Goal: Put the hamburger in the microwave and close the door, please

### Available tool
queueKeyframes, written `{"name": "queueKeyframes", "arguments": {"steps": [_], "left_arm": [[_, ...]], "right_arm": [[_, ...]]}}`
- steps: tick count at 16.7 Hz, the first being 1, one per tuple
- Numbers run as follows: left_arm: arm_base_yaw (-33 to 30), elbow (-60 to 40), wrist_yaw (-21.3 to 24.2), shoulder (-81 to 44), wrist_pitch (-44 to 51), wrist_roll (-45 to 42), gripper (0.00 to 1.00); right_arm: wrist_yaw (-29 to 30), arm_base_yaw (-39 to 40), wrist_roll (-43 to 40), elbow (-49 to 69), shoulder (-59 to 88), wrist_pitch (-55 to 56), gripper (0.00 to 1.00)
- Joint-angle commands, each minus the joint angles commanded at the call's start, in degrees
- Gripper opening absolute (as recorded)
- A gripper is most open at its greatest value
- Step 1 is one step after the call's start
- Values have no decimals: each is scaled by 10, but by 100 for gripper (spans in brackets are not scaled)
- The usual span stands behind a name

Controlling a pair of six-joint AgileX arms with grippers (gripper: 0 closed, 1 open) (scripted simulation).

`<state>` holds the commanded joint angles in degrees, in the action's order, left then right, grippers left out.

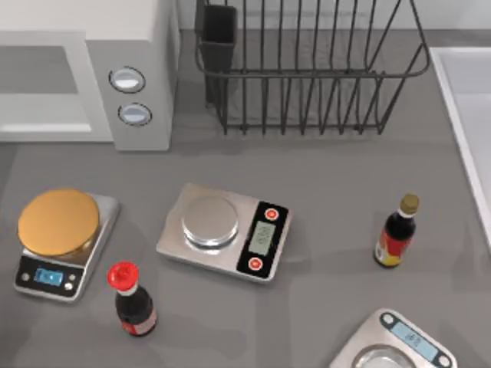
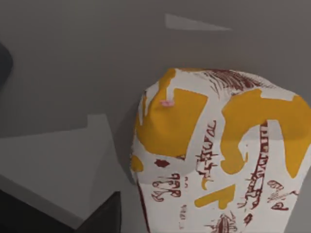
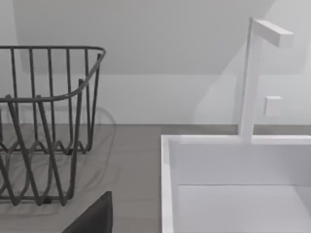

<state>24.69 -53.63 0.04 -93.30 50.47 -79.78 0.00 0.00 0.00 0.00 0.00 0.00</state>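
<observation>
1. Plainly, the hamburger (image 2: pixel 218 155) sits close before the left wrist camera: a cream-white lump with orange-yellow patches and brown marks, grey surfaces around and behind it. Whether those surfaces belong to the microwave I cannot tell.
2. Left gripper (image 2: pixel 104 216): a dark tip of it shows just beside the hamburger. I cannot tell whether it is spread, pressed together or touching the lump.
3. Right gripper (image 3: pixel 95 216): a dark tip shows in its own wrist view, with the rack (image 3: pixel 43 126) and the white sink (image 3: pixel 167 184) with its tap (image 3: pixel 250 77) beyond. Its state I cannot tell either.
4. Microwave (image 1: pixel 146 31): upper left of the top view, grey cavity (image 1: pixel 38 69) exposed, two silver knobs (image 1: pixel 127 80) stacked on its right face.
5. Rack: upper middle of the top view, just right of the microwave.
6. Lower left: a scale (image 1: pixel 100 230) carrying a golden-brown disc (image 1: pixel 58 222), and a red-capped bottle (image 1: pixel 132 303) just beside it.
7. Centre: a second scale (image 1: pixel 261 241), its silver pan bare.
8. Right of centre: a gold-capped bottle (image 1: pixel 397 234), upright.
9. Bottom right: a third scale (image 1: pixel 403 341), cut by the frame edge.
</observation>
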Motion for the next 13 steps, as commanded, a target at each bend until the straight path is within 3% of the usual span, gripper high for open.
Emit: {"name": "queueKeyframes", "arguments": {"steps": [7, 13], "left_arm": [[4, 62, 1, -52, -108, -5, 100], [-3, 43, 2, -107, -149, 0, 100]], "right_arm": [[0, 0, 0, 0, 0, 0, 100], [0, 0, 0, 0, 0, 0, 100]]}}
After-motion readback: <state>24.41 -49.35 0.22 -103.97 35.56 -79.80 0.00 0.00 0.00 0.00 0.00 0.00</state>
